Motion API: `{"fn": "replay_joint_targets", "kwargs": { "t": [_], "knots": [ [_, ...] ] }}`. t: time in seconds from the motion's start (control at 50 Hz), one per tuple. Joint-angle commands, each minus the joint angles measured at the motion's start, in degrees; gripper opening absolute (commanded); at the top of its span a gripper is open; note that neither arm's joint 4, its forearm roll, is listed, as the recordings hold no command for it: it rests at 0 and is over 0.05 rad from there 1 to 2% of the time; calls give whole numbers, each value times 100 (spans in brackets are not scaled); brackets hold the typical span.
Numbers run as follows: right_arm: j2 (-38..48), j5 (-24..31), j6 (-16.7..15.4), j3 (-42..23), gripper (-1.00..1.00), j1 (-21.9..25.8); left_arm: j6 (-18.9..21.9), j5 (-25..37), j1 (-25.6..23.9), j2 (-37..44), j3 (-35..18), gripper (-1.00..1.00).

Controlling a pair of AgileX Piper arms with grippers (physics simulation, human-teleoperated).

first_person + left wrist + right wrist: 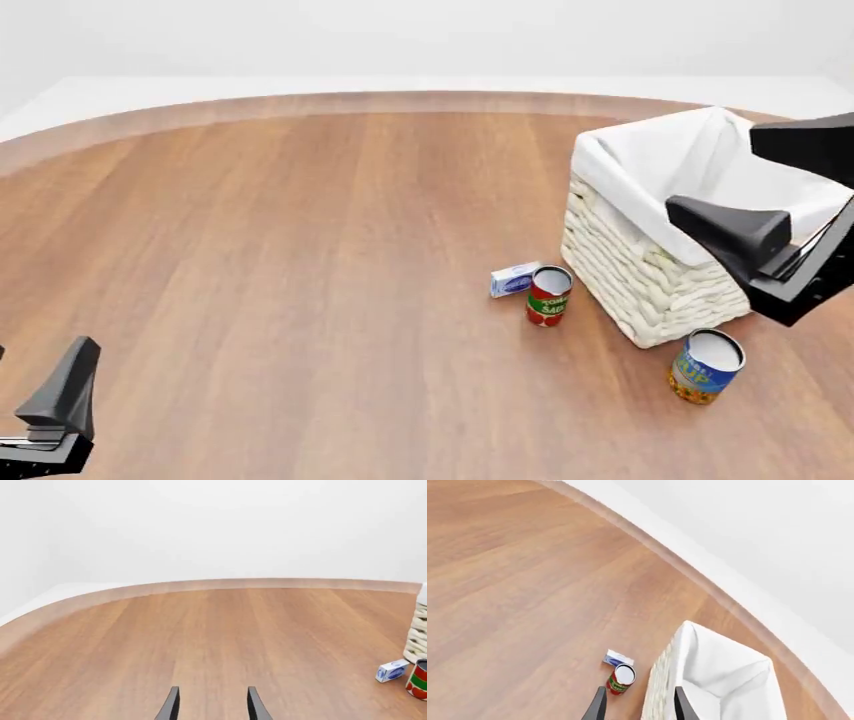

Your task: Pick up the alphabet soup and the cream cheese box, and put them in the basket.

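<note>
The alphabet soup, a blue and yellow can with a white top, stands upright just in front of the basket's near corner. The basket of cream rope with white lining sits at the right. The cream cheese box lies left of the basket, beside a red and green can. My left gripper is open and empty, low at the near left, far from everything. My right gripper is open and empty, held high over the basket's left edge. The soup does not show in either wrist view.
The red and green tomato sauce can stands upright between the cream cheese box and the basket wall, close to both. The right arm hides part of the basket's right side. Bare wooden table stretches left to its curved far edge.
</note>
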Motion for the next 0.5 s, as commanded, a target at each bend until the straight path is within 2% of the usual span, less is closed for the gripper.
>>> {"fn": "replay_joint_targets", "kwargs": {
  "t": [0.02,0.2,0.36,0.5],
  "knots": [
    [438,1,-478,-237,100,235,0,0,0,0,0,100],
    [871,-174,-493,-449,100,408,0,0,0,0,0,100],
    [1183,-417,-659,-323,100,503,0,0,0,0,0,100],
    [1467,-522,-770,-464,100,551,0,0,0,0,0,100]
  ]
}}
